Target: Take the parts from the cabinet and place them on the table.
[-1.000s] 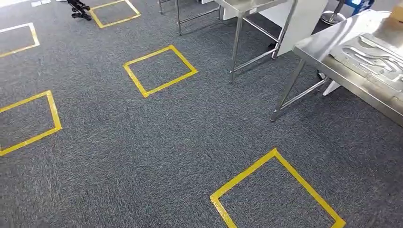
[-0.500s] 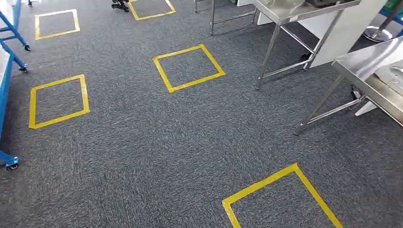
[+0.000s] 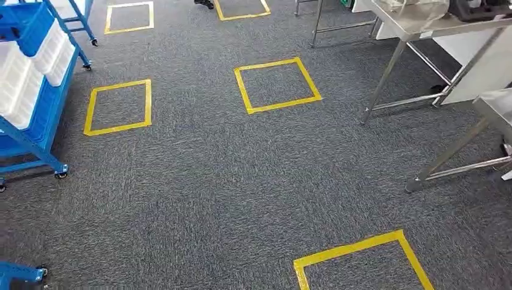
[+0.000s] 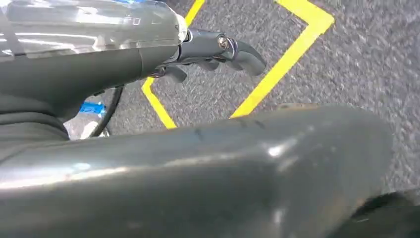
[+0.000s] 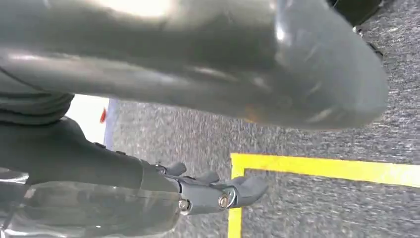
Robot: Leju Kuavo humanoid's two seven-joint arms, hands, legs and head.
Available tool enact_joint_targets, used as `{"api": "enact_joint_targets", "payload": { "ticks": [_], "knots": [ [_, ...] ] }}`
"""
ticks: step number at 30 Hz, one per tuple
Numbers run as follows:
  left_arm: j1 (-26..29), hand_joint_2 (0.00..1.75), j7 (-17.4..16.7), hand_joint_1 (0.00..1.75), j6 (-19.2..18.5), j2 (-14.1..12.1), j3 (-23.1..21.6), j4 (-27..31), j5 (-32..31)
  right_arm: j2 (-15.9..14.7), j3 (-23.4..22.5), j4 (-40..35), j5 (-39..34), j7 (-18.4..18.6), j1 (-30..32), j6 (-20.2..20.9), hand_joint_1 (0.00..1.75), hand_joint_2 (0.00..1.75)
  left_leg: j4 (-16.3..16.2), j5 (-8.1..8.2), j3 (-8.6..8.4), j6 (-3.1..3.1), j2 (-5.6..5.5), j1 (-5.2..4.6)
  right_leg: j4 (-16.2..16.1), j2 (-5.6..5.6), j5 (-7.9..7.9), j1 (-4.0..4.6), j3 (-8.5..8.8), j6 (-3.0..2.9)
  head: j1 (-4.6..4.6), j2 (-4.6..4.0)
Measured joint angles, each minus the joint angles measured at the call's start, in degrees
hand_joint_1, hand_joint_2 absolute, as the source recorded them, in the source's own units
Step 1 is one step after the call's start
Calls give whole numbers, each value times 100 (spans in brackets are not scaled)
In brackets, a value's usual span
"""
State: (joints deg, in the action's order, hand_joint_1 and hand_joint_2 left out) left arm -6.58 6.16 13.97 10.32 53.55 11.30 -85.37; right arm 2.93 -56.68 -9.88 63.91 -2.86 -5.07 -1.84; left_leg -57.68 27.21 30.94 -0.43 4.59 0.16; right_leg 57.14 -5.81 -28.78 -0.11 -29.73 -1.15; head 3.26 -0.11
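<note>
you're looking at grey carpet floor (image 3: 211, 181) across most of the head view, marked with yellow tape squares (image 3: 277, 86). blue cabinet (image 3: 33, 115) on wheels stands at the left edge, holding white trays (image 3: 24, 84) and a blue bin (image 3: 24, 21) near its top; can't tell what parts sit inside them. steel table (image 3: 422, 27) at upper right on thin legs, with a clear bag and dark items on top, too cut off to identify. second steel table (image 3: 495, 106) just clips in at the right edge, near the first but apart from it.

left hand (image 4: 213, 52) hangs over the carpet above a yellow tape corner, fingers (image 4: 245, 57) loosely curled, nothing in them that you can see; whether they're fully clenched you can't tell from this angle. right hand (image 5: 213, 191) same story: hanging over a tape corner, fingers (image 5: 247, 188) bent inward a little, holding nothing visible, clenched or slack not clear.
</note>
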Motion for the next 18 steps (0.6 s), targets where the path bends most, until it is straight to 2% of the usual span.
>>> {"api": "enact_joint_targets", "payload": {
  "ticks": [1,4,5,6,7,8,9,10,11,12,13,14,15,16,18],
  "knots": [
    [-44,0,18,0,0,-9,-24,0,0,0,0,2,7,42,3,-15,0,0,42,-17,7,51,-56,-38,20,-55,-20,29,2,38,0,0],
    [-34,0,52,0,4,-30,-70,0,-11,0,0,2,7,70,-47,-48,0,0,51,-45,66,107,-238,-53,7,-217,-14,25,21,105,0,0],
    [-23,0,46,0,4,-35,-79,0,-43,0,0,2,7,72,-50,-46,0,0,117,-99,-7,153,-297,5,34,-121,-59,-1,19,158,0,0],
    [-7,0,20,0,-2,-41,-87,0,-63,9,0,2,15,78,-48,-42,0,0,140,-115,2,168,-341,8,163,247,-180,-26,-17,190,0,0],
    [-5,0,-22,0,-13,-55,-90,0,-81,33,2,6,56,120,-37,-22,0,0,140,-138,17,199,-387,8,482,440,-409,-42,-167,199,0,0],
    [0,0,-52,0,-35,-59,-92,0,-100,48,7,7,96,169,-22,-13,0,0,139,-145,36,210,-440,6,936,523,-650,-60,-374,210,0,0],
    [19,0,-68,0,-55,-66,-94,0,-103,55,9,7,120,210,-5,-11,0,0,136,-148,46,214,-510,-4,1410,548,-846,-68,-596,221,0,0],
    [61,0,-68,0,-70,-83,-94,0,-103,70,13,11,131,234,13,-9,0,0,128,-151,52,213,-602,-4,1804,554,-936,-76,-790,233,0,0],
    [95,0,-76,0,-77,-100,-94,0,-103,76,17,15,146,249,28,-9,0,0,119,-150,50,212,-674,-3,1847,554,-856,-83,-827,238,0,0],
    [126,0,-90,0,-81,-116,-94,0,-103,85,20,15,157,262,33,-7,0,0,107,-148,48,205,-761,-1,1621,558,-642,-100,-740,241,0,0],
    [138,0,-146,0,-107,-122,-94,0,-114,87,26,15,198,282,34,-7,0,0,97,-146,45,191,-843,1,1202,578,-373,-124,-561,243,0,0],
    [138,0,-216,0,-142,-129,-98,0,-135,87,46,15,238,308,31,-7,0,0,78,-140,43,170,-928,5,682,644,-100,-148,-332,239,0,0],
    [139,0,-278,0,-175,-131,-107,0,-166,87,70,15,278,341,39,-4,0,0,59,-130,61,140,-1000,13,223,893,51,-184,-145,235,0,0],
    [127,0,-381,0,-242,-140,-120,0,-179,90,103,20,339,361,42,-2,0,0,2,-116,98,80,-1062,-13,111,1027,-18,-166,-109,216,0,0],
    [149,0,-608,0,-357,-162,-129,0,-170,90,186,20,492,306,37,31,0,0,32,-147,137,5,-1159,19,148,917,-12,-125,-125,153,0,0]
  ]
}}
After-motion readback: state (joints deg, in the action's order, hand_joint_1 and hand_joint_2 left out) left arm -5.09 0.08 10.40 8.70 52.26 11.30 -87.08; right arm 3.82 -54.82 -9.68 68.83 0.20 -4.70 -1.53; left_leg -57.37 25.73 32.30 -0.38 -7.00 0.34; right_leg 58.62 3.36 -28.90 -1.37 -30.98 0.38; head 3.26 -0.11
